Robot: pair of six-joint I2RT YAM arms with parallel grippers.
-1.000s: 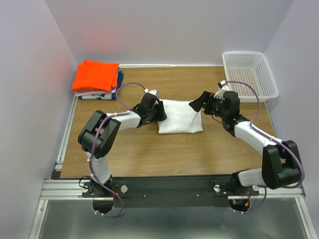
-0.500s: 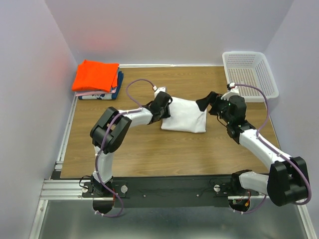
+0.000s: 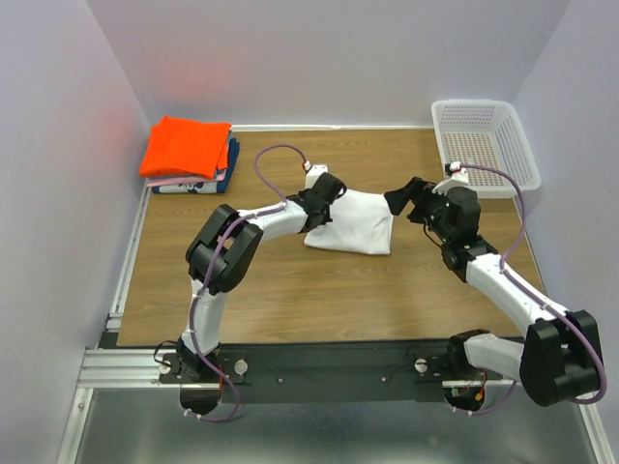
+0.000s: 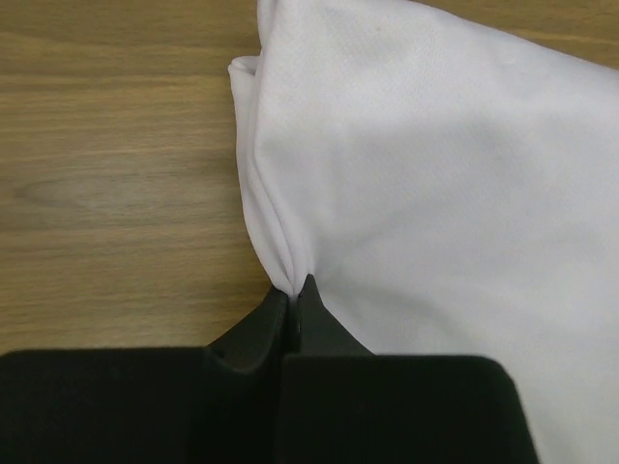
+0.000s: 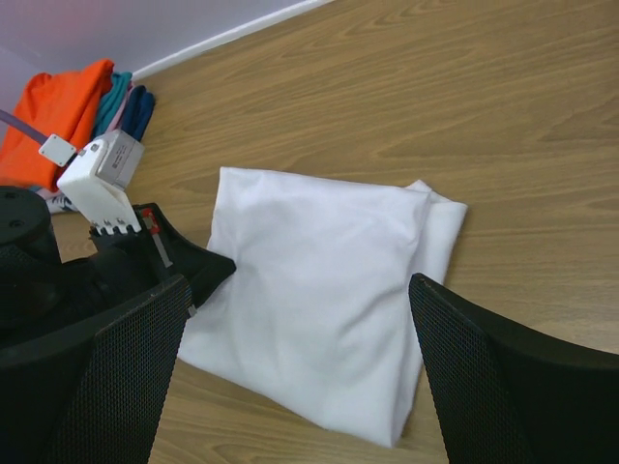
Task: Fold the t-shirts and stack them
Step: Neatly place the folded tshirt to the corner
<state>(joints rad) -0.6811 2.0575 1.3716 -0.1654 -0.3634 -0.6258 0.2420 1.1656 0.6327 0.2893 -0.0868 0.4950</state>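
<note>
A folded white t-shirt (image 3: 355,222) lies mid-table, also seen as white t-shirt (image 4: 435,174) and white t-shirt (image 5: 319,290). My left gripper (image 3: 319,205) is shut on the shirt's left edge; the left gripper (image 4: 293,295) pinches a bunched fold of cloth. My right gripper (image 3: 406,198) hovers open just right of the shirt; in its wrist view the right gripper (image 5: 300,362) has its fingers spread wide above the cloth, touching nothing. A folded orange t-shirt (image 3: 187,146) tops a dark blue one (image 3: 230,155) at the back left.
A white mesh basket (image 3: 484,145) stands at the back right corner. The wooden table (image 3: 290,290) is bordered by a metal rail on the left. Walls close in behind and on both sides.
My left gripper has closed on the white shirt's left edge and shifted slightly back. The shirt has turned slightly. My right gripper has drawn back a little, still open.
</note>
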